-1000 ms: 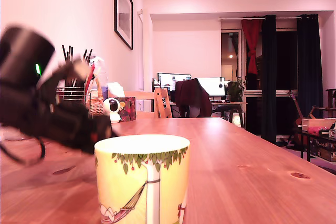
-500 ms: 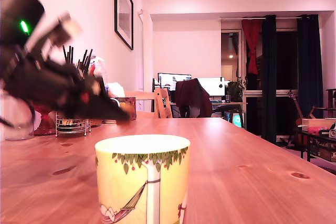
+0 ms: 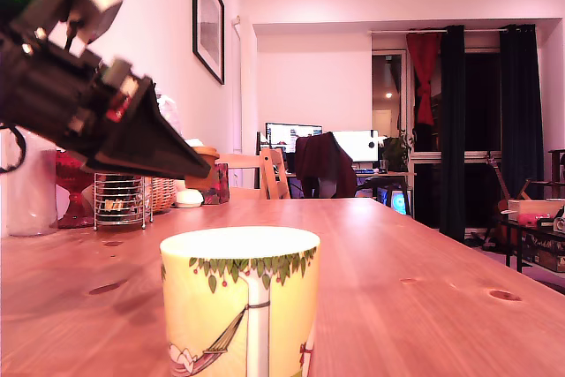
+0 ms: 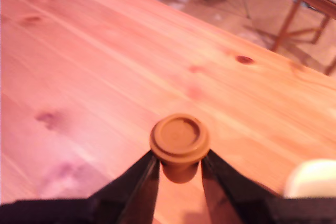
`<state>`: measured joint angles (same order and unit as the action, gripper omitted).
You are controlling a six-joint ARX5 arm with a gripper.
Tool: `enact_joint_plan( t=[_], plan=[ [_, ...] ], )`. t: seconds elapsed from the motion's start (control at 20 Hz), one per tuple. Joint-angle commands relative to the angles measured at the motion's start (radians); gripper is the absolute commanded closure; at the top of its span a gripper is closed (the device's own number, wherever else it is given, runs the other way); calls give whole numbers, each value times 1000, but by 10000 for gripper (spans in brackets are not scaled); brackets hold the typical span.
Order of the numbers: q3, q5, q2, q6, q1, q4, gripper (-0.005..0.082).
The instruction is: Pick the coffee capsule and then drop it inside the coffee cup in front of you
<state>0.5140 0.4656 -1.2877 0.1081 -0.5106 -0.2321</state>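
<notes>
Aloft, the pincer (image 4: 179,158) pinches the coffee capsule (image 4: 179,136) (brown) between its two tips.

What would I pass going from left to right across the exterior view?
Wire basket → coffee cup → red curtain → guitar. The gripper, holding the coffee capsule, stretches across above basket and cup, so it has no clear place.

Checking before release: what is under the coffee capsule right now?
Bare wooden table shows around the capsule, clamped in the gripper; the coffee cup rim appears apart from it. The spot straight beneath is hidden by the capsule.
</notes>
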Motion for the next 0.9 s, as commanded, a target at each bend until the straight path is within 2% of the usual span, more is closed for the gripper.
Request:
enact_joint_plan(
  t=[0.0, 0.2, 0.55, 0.85],
  plan=[
    [-23, -7, 31, -2, -11, 26, 577],
    [-23, -11, 89, -3, -43, 98, 577],
    [-32, -48, 170, -3, -124, 165, 577],
    [-95, -81, 241, -39, -208, 166, 577]
  ],
)
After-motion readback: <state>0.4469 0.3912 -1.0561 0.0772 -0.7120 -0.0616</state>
